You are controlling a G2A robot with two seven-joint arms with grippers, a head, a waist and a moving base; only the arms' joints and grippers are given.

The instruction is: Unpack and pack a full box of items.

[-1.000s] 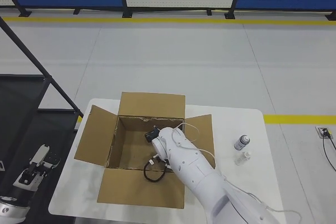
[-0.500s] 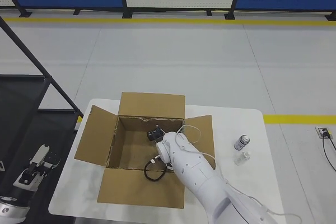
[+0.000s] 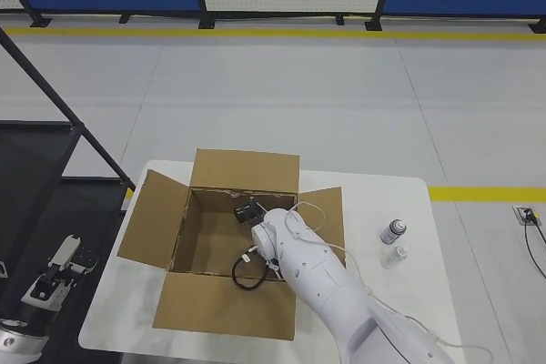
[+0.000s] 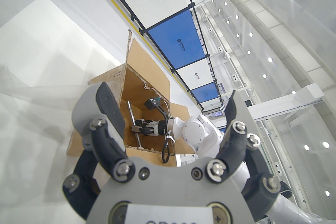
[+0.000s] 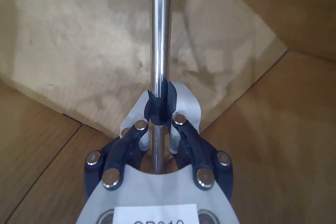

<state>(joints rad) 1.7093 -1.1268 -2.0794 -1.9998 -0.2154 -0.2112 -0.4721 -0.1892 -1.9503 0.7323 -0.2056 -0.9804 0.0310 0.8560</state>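
Two grippers, two states. Right gripper (image 5: 160,104): down inside the open cardboard box (image 3: 232,264), clamped tight on a thin shiny metal rod (image 5: 160,25), with the rod sticking out of the grip toward the box wall. Left gripper (image 4: 168,99): spread wide, holding nothing, well apart from the box, beyond the table (image 3: 382,196) edge. Two small bottles (image 3: 393,232) on the table, outside the box, on the right gripper's side.

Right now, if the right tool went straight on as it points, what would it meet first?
Likely the box wall; the right tool, shut on a metal rod, faces it. Depth unclear.
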